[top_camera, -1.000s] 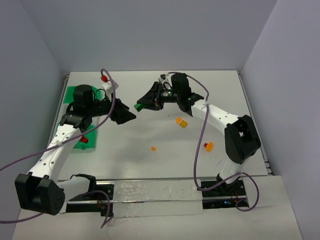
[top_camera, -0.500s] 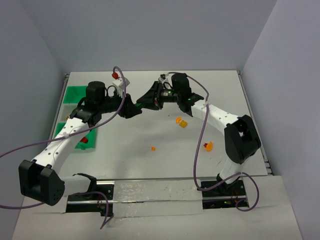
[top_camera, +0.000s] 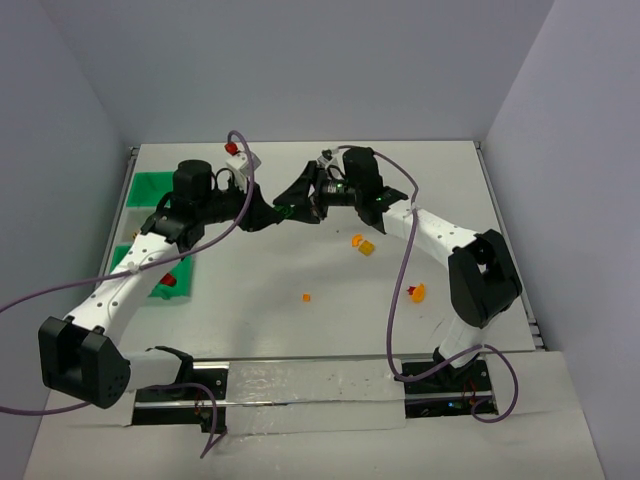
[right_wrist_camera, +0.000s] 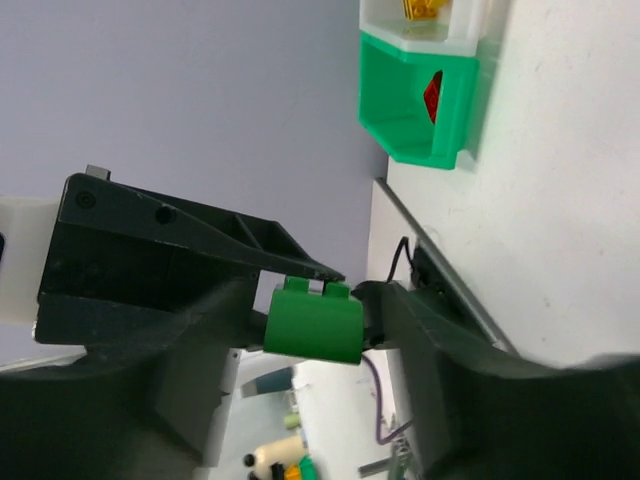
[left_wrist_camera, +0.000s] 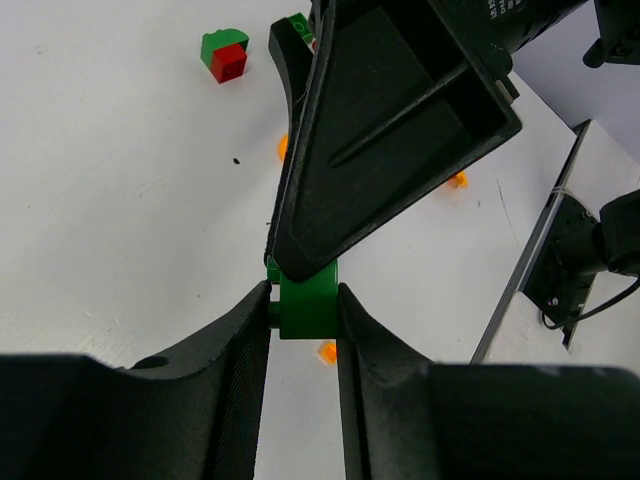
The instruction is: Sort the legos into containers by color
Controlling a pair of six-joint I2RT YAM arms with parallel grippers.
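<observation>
A green lego hangs in the air between the two arms, above the middle of the table. My left gripper is shut on it, both pads pressed against its sides. The right gripper stands open around the same green lego, its fingers spread wider than the brick. From above, the left gripper and the right gripper meet tip to tip. The containers sit at the table's left edge. One green bin holds a red lego, and the whitish bin holds yellow ones.
Orange legos lie loose on the table: a pair right of centre, a tiny one nearer the front, one by the right arm. A green and red brick lies behind. Purple cables trail from both arms.
My left gripper has moved right to meet the right gripper and closed on the green lego. The right gripper, which held it, has opened its jaws.
</observation>
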